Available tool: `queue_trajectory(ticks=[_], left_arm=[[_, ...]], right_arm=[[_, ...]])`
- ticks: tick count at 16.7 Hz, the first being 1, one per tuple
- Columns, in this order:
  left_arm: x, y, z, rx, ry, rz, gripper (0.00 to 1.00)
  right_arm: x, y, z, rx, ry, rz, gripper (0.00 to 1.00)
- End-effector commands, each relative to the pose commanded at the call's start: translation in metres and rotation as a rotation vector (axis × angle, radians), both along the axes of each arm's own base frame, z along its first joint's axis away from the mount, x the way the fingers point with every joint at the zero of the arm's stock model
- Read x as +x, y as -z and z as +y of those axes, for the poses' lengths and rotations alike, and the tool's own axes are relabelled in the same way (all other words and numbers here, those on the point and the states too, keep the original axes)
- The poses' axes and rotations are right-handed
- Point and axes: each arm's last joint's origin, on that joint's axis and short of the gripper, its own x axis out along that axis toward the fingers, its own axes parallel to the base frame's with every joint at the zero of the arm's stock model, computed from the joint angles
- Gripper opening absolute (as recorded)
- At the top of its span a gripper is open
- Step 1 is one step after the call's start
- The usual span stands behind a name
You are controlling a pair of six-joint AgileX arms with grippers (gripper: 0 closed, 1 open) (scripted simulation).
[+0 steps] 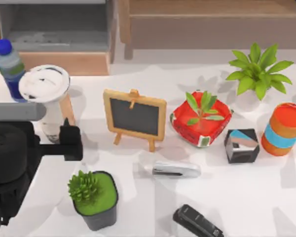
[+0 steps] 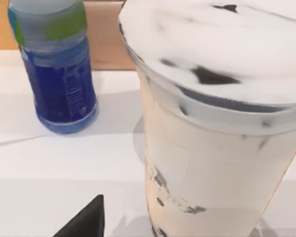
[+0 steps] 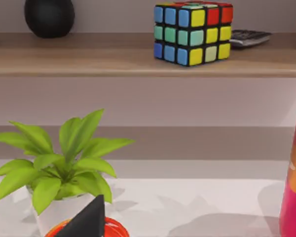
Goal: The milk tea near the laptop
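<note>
Milk tea (image 1: 46, 96) upright at the left of the bench (image 1: 246, 197), just beside the blue-capped water bottle (image 1: 9, 66), close against the left gripper (image 1: 69, 140). Left wrist view close on the cup (image 2: 212, 163), white lid up top, dark pearls low down, bottle (image 2: 56, 74) standing apart behind it. One dark fingertip (image 2: 84, 222) at the edge of that view; state of the left jaws: cannot tell, whether spread beside the cup or pinching it. No laptop among the things around: small chalkboard easel (image 1: 134, 118), red planter (image 1: 201, 121), orange and blue cylinder (image 1: 284, 129), stapler (image 1: 176, 170). Judged progress: approach made, cup at hand, lift and carry left to do. Right arm parked, its wrist view facing a leafy plant (image 3: 59, 163) and a colour cube (image 3: 192, 32) on a shelf; right jaws also cannot tell.
</note>
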Motion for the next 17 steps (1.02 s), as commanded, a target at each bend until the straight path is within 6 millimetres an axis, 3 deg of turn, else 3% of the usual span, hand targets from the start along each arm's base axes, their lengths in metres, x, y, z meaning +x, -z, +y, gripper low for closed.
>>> queue_trajectory(ticks=[5, 13, 17], left_arm=[[0.006, 0.000, 0.000, -0.003, 0.000, -0.006, 1.00], [0.064, 0.026, -0.004, 0.003, 0.000, 0.009, 1.00], [0.074, 0.031, -0.002, 0.000, 0.000, 0.000, 1.00]], right_arm=[[0.000, 0.000, 0.000, 0.000, 0.000, 0.000, 1.00], [0.000, 0.000, 0.000, 0.000, 0.000, 0.000, 1.00], [0.000, 0.000, 0.000, 0.000, 0.000, 0.000, 1.00]])
